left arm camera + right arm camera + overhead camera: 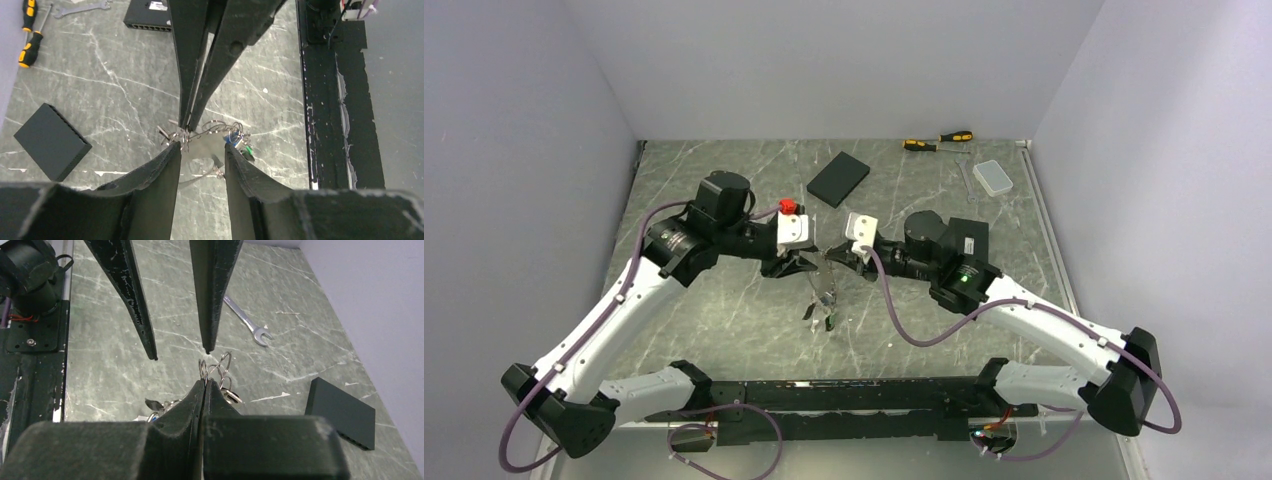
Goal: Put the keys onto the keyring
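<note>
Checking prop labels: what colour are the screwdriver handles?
The screwdriver handles are orange-yellow with black sections. The left wrist view shows them best.

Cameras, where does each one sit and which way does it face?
Top: above, behind the robot, looking down on the table; left arm, right arm show.
Left wrist: behind the open left gripper, facing the right gripper.
Right wrist: behind the right gripper, shut on the keyring, facing the left gripper.
Both wrist views share the keyring and wrench.
</note>
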Motion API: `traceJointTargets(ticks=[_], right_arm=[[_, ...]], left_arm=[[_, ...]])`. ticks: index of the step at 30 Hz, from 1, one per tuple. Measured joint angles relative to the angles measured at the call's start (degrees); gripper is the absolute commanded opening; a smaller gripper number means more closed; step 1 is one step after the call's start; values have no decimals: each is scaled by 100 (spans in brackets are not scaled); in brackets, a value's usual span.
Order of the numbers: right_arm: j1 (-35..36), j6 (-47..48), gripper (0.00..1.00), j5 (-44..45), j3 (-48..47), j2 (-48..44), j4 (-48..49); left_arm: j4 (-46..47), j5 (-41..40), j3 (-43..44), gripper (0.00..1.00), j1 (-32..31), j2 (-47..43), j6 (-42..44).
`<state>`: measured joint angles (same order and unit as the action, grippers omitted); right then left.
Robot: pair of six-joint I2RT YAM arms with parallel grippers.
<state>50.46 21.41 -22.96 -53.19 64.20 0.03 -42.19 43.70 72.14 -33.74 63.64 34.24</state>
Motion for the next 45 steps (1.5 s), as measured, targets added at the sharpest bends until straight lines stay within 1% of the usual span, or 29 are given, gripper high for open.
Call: traceJointTargets(ticks=[6, 14, 20, 27, 35, 39, 42, 45], right_arm=[[0, 42, 0, 37, 44, -72, -44], [0, 90, 0, 42, 87, -83, -50], [0, 98, 0, 37, 129, -90, -48], [0, 114, 0, 17, 140, -92, -48], [0, 116, 0, 11, 140, -92, -48], [0, 116, 0, 7, 140, -92, -46], [0, 116, 0, -4, 140, -92, -46], [0, 116, 0, -7, 140, -92, -44]], left_arm=[[-122, 133, 0, 40, 0, 203, 221], [-74, 127, 0, 39, 0, 492, 284], [-42, -9, 0, 35, 0, 509, 286], [-98, -59, 175, 37, 0, 553, 413], [-205, -33, 302, 26, 0, 619, 437], [-227, 50, 308, 26, 0, 778, 435], [-223, 101, 308, 22, 0, 822, 426], [-205, 157, 308, 21, 0, 822, 413]])
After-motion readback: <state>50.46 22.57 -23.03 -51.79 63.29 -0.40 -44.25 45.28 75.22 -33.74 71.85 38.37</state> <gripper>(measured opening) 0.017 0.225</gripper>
